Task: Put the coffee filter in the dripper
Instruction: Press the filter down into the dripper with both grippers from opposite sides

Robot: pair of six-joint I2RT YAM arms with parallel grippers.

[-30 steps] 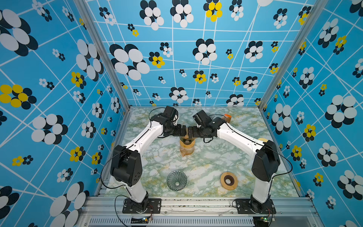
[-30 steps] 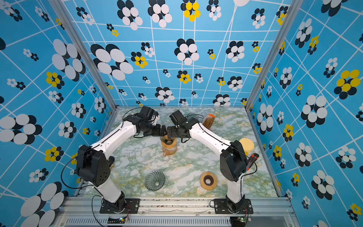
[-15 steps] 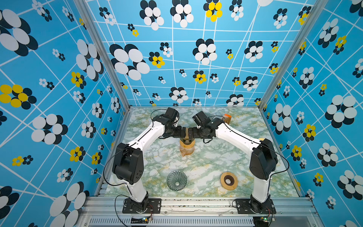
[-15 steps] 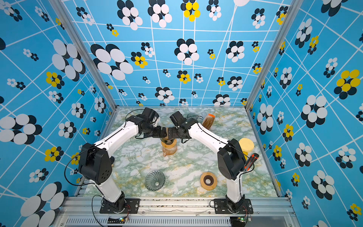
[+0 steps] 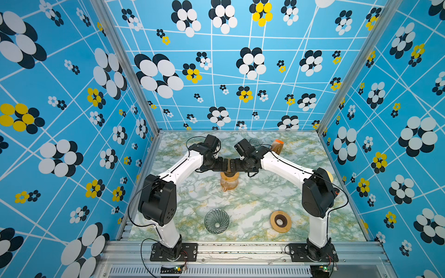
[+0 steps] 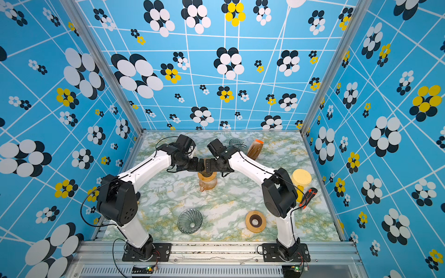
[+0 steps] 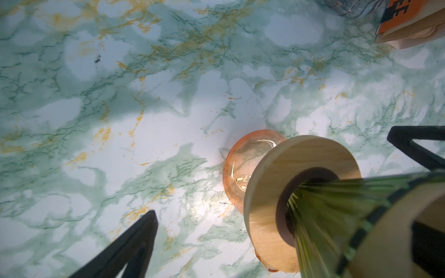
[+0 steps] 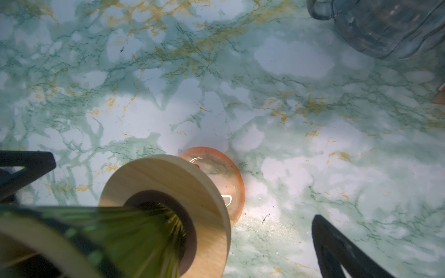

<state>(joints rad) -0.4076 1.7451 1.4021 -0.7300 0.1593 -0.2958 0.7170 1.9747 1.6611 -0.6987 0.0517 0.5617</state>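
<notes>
Your bench (image 7: 120, 120) looks like glossy marble, green and white with gold veins.
You have a smooth, pale wooden ring (image 7: 269, 183) over a translucent, glass-like orange carafe (image 7: 238, 163), and a ribbed, see-through green dripper (image 7: 337, 199) in the ring's hole. The clear dripper (image 5: 216, 221) is ribbed and shiny; the second wooden ring (image 5: 280, 221) is matt. The arm shells (image 5: 183, 166) are shiny white plastic, the front rail (image 5: 240, 250) dull metal.

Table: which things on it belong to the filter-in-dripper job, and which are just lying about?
Job: green dripper, brown filter at its rim, wooden ring, amber carafe, filter packet.
Lying about: clear dripper, spare wooden ring, glass jug, yellow cylinder, orange-black tool.
</notes>
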